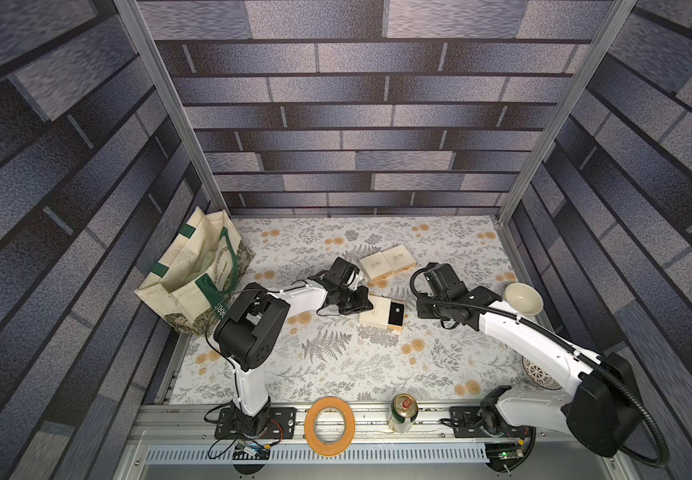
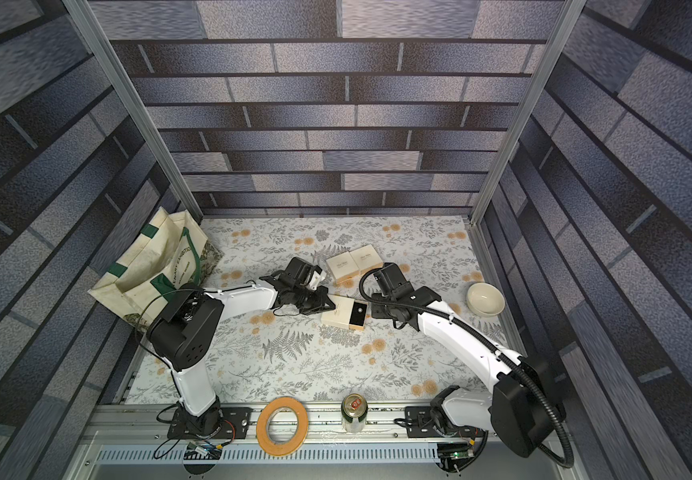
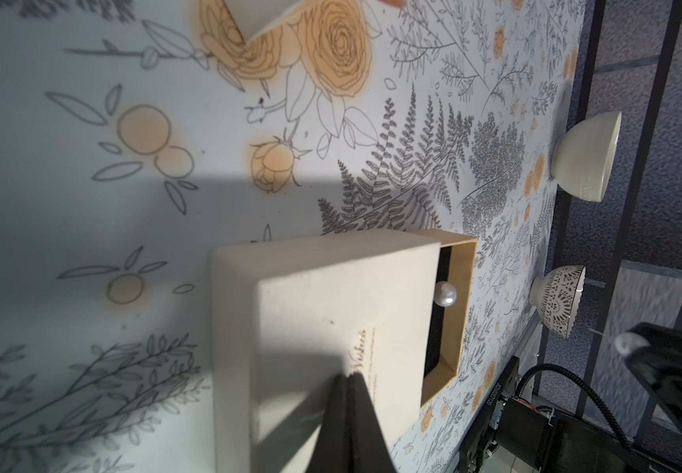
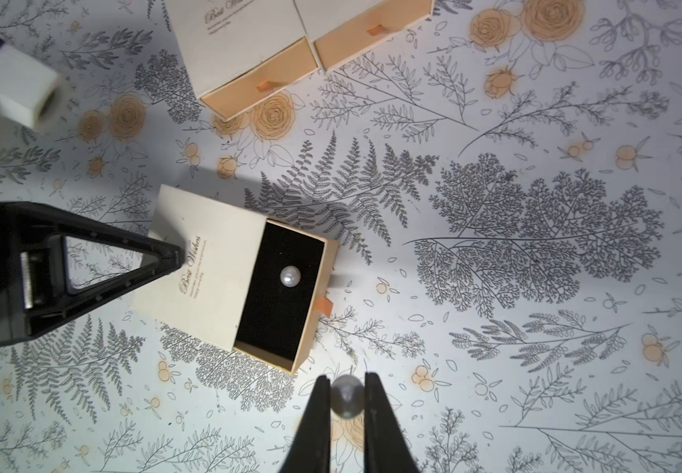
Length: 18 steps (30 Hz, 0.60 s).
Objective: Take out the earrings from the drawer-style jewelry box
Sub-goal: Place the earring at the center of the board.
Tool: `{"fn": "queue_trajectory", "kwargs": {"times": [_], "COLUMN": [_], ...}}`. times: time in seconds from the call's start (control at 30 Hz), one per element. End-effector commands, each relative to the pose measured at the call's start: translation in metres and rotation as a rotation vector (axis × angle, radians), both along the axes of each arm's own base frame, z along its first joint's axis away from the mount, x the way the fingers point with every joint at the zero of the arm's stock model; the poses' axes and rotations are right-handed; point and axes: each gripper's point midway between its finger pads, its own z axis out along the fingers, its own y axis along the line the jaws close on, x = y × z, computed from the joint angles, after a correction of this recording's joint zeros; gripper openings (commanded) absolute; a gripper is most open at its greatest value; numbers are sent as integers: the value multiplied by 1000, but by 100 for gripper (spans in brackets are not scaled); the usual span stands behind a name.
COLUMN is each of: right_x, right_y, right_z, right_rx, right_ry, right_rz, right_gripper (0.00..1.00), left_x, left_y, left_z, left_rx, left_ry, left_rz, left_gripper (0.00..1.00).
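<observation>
Fingers of right gripper [image 4: 346,380]: pinched on one pearl earring [image 4: 347,399], outside the drawer [image 4: 274,323], near its open end.
Fingers of left gripper [image 3: 347,379]: closed together, tips pressing on the cream sleeve [image 4: 216,237] of the jewelry box [image 1: 379,311].
Drawer: standing partway out, black lining exposed, orange pull tab [image 4: 325,305] at its front.
Second earring [image 4: 290,276]: lying on the black lining inside the drawer.
Closed boxes [image 4: 241,45] [image 4: 355,20]: two, side by side beyond the open box.

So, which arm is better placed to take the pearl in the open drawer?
Right, probably. The left gripper is shut, resting on the box sleeve. The right gripper hangs beside the open drawer, but grips a second pearl, to release first.
</observation>
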Motion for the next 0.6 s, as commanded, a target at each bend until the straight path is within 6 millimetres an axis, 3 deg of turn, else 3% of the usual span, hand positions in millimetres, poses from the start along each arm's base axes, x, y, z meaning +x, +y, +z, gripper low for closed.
{"fn": "queue_trajectory", "kwargs": {"times": [0.0, 0.57], "right_x": [-13, -6], "right_y": [-18, 22], "right_z": [-18, -58], "right_rx": [-9, 128], "right_ry": [86, 237], "right_rz": [-51, 36], "right_gripper": [2, 1], "left_x": [-17, -18], "left_y": [27, 25], "left_z": [-48, -45], "left_rx": [176, 165], "left_ry": [98, 98], "left_rz": [31, 20], "left_gripper": [0, 0]}}
